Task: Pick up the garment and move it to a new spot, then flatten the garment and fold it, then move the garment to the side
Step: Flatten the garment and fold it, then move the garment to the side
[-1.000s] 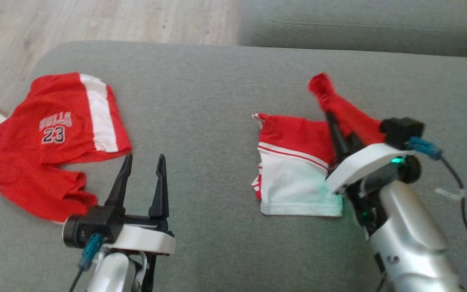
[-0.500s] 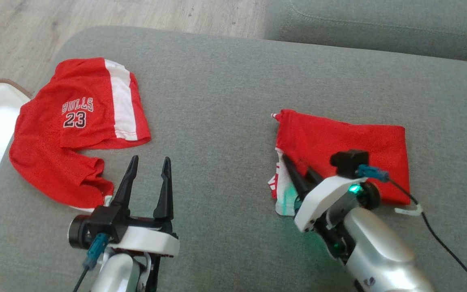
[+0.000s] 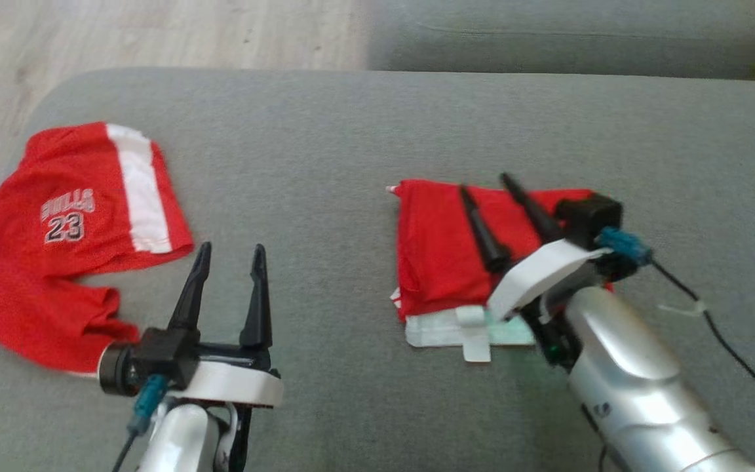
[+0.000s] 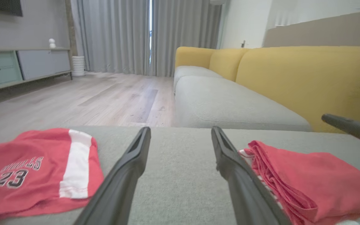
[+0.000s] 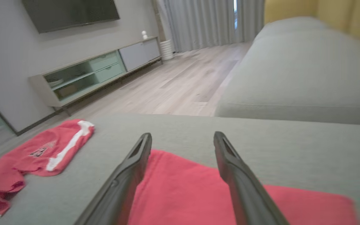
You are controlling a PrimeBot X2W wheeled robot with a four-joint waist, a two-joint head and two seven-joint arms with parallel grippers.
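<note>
The garment (image 3: 440, 262) is a red cloth lying folded on the grey cushion (image 3: 325, 164), right of centre, with a white layer (image 3: 443, 333) showing along its near edge. My right gripper (image 3: 484, 183) hovers over it, open, with nothing between its fingers. The right wrist view has the red garment (image 5: 183, 193) directly beneath the spread gripper (image 5: 183, 135). My left gripper (image 3: 231, 249) is open at the lower left, apart from any cloth. In the left wrist view, that gripper (image 4: 180, 129) points across bare cushion, the folded garment (image 4: 308, 175) lying to its right.
Red shorts printed "23" with a white stripe (image 3: 56, 249) lie crumpled near the cushion's left end. A grey sofa seat (image 3: 548, 33) runs behind, with wood floor (image 3: 154, 33) beyond the left corner. A black cable (image 3: 712, 321) trails from my right wrist.
My right gripper, shut on a raised red flap a second ago, laid it over the white part and opened. The head camera shifted. The left arm stayed put.
</note>
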